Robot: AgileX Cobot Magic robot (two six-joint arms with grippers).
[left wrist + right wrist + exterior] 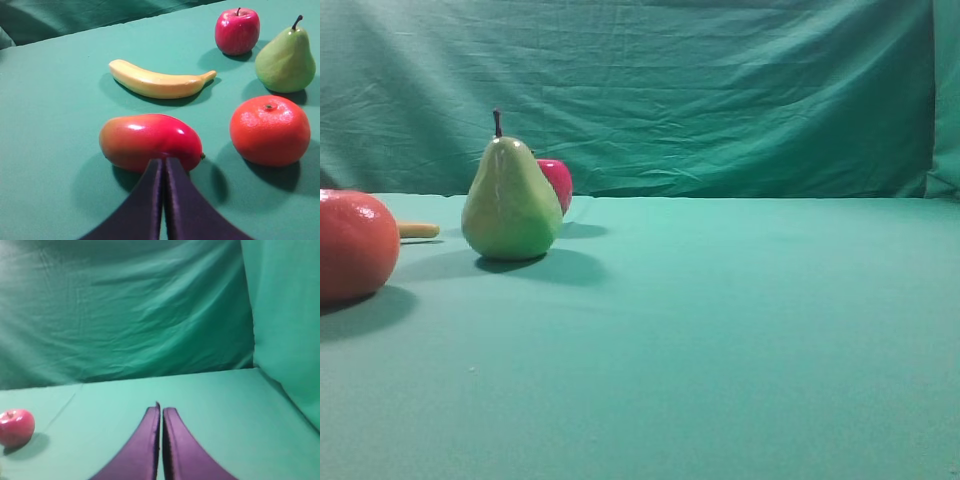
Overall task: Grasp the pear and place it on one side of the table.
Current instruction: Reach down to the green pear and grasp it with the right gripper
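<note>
The yellow-green pear (510, 203) stands upright on the teal table (720, 330), left of centre in the high view. It also shows at the upper right of the left wrist view (285, 60), far beyond my left gripper. My left gripper (163, 161) is shut and empty, with its tips in front of a red-orange mango (150, 141). My right gripper (161, 409) is shut and empty above bare table, facing the backdrop. Neither gripper shows in the high view.
A red apple (557, 183) stands just behind the pear; it also shows in the left wrist view (237, 31) and the right wrist view (16, 427). An orange-red round fruit (270, 131) and a banana (157, 82) lie near the mango. Green backdrop cloth (670, 90) hangs behind.
</note>
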